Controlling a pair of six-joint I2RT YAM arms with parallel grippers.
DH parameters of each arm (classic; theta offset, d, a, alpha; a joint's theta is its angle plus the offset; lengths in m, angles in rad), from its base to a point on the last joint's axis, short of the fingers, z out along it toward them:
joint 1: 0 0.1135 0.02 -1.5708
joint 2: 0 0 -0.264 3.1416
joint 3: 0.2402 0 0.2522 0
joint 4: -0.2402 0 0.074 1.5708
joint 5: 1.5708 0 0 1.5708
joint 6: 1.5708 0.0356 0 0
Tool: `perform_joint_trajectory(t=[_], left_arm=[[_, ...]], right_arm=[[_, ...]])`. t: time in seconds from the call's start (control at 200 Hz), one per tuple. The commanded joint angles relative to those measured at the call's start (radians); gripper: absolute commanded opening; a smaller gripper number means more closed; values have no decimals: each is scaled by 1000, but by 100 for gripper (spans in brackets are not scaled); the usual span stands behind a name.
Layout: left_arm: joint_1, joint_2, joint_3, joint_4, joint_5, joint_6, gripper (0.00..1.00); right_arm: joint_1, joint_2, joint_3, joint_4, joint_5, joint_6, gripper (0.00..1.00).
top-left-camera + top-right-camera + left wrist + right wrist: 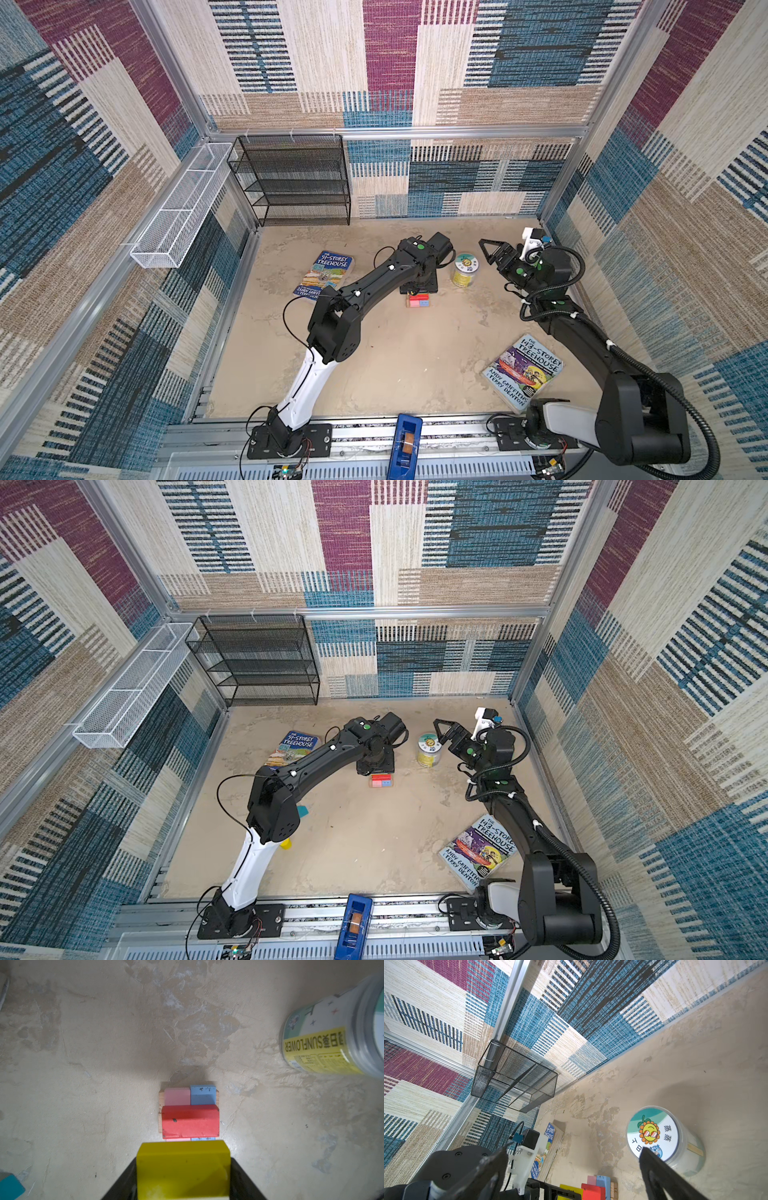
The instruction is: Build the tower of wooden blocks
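Yellow paint, glossy and a little scuffed, shows at the bottom centre of the left wrist view. The left pincer [183,1160] is clenched on a yellow block [182,1172], with a black jaw flat against each side.

Just ahead of that pincer sits the tower [189,1111]. Plain wood slabs [160,1099] lie at the bottom, showing only as thin pale edges. On them a pink block [177,1096] and a light blue block [203,1095] sit side by side, and a red block [190,1121] lies crosswise over both. All have square corners and matte, speckled paint.

A sliver of pink and blue peeks out between red and yellow, so the held block hangs over the stack's near end. Whether it touches the stack cannot be told.

The worktop [83,1064] is mottled, sandy plaster and is open beyond the tower. Off to that pincer's right stands a round jar [324,1047] with a yellow label, apart from the stack.

The right pincer [574,1148] is spread wide and empty, poised near the jar.

A top view adds what the wrist cameras barely catch. A teal house-shaped piece [303,811] and a yellow cylinder [286,844] lie well behind the left pincer, beside that arm's elbow.
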Motion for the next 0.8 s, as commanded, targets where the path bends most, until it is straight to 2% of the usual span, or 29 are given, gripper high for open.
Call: perform_joint_trajectory(t=[0.0,0.35,0.796], left_arm=[[-3,3,7,9,-37,-36,24],[-28,16,4,25,-103,-79,26],[-35,43,5,45,-130,-106,29]], right_arm=[[1,-16,-7,28,14,7,100],[1,-23,-11,27,16,5,100],[1,-18,-13,33,15,3,100]])
